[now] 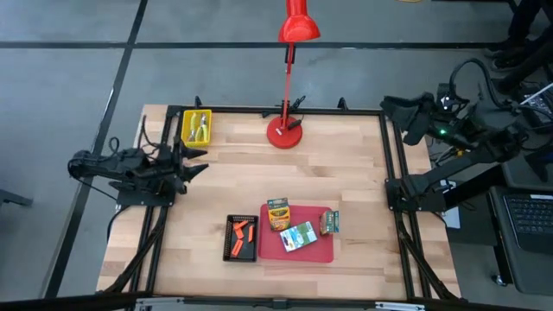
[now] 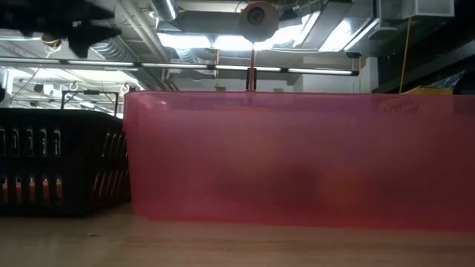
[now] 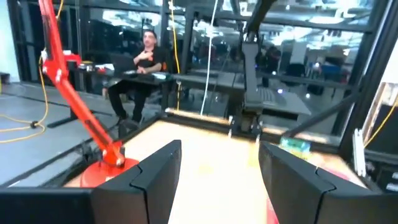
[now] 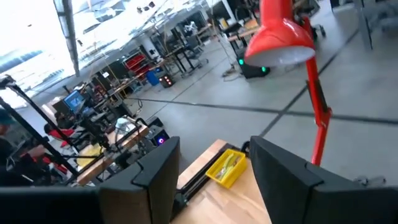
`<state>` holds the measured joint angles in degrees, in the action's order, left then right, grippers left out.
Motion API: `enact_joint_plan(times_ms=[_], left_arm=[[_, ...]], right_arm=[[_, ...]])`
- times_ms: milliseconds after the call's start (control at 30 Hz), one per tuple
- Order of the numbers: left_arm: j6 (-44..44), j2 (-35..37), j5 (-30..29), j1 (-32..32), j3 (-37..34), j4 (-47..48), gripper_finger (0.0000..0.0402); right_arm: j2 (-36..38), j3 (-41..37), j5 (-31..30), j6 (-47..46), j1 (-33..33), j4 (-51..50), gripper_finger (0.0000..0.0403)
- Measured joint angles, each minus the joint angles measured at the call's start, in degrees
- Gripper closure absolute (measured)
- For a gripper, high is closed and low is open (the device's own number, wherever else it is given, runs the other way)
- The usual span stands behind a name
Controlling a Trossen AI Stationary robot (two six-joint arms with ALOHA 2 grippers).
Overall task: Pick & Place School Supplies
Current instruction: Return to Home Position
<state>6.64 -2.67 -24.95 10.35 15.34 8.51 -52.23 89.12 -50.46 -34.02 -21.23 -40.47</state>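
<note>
A yellow-green crayon box, a white-and-blue box and a small green-and-brown box lie in the flat red tray (image 1: 318,251) near the table's front. Short orange sticks (image 1: 243,231) lie in the black tray (image 1: 232,250) beside it. The yellow-green and grey scissors-like tool (image 1: 199,128) lies in the yellow tray (image 1: 187,115) at the far left. My left gripper (image 1: 197,161) stands open at the table's left edge, level, holding nothing (image 3: 217,168). My right gripper (image 1: 390,109) is open above the table's far right corner, also holding nothing (image 4: 214,168).
A red desk lamp stands with its base (image 1: 284,131) at the middle of the far edge, its head (image 1: 298,26) reaching beyond the table. The low view is filled by the red tray's wall (image 2: 297,159) and the black tray (image 2: 59,170). A person (image 3: 146,62) sits beyond the table.
</note>
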Motion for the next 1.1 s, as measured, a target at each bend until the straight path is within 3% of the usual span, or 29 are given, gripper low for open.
enact_joint_plan(times_ms=[267,567,800,933,1100], left_arm=[[-2.6,2.6,0.5,-3.3,-7.0,1.9,0.0190],[-1.8,2.6,10.5,-14.0,-11.9,-3.4,0.0190],[3.2,0.6,7.6,-18.2,-12.3,-4.0,0.0190],[11.1,-0.6,8.0,-18.4,-12.3,-3.9,0.0190],[13.6,-0.7,8.0,-18.4,-12.3,-4.0,0.0190]], right_arm=[[-2.7,0.0,-0.8,6.4,-2.8,4.1,0.0204],[-3.9,-1.7,-3.1,7.8,-7.7,5.6,0.0204],[-3.4,-4.6,-5.2,8.8,-10.2,6.1,0.0204],[-0.6,-9.0,-7.3,7.2,-11.2,6.0,0.0204],[6.3,-19.4,-8.6,2.7,-12.6,6.2,0.0204]])
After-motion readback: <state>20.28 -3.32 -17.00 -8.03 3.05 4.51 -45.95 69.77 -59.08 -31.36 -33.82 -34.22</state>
